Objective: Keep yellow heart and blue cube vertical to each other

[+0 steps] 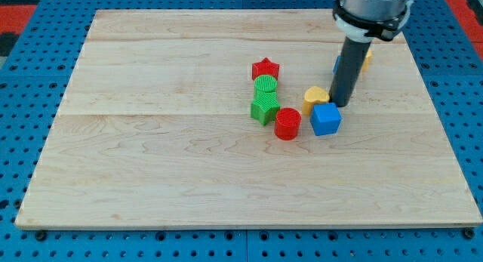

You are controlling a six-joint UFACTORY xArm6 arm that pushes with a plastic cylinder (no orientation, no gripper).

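The yellow heart [316,95] lies right of the board's middle. The blue cube [325,118] sits just below it, touching or nearly touching it, a little to the right. My tip [341,103] is down on the board at the yellow heart's right side, just above the blue cube's upper right corner. The rod rises from there to the arm at the view's top.
A red star [266,68], a green cylinder [266,84] and a green block [264,106] stand in a column left of the heart. A red cylinder [287,123] sits left of the blue cube. A yellow block [366,58] and something blue [335,65] are partly hidden behind the rod.
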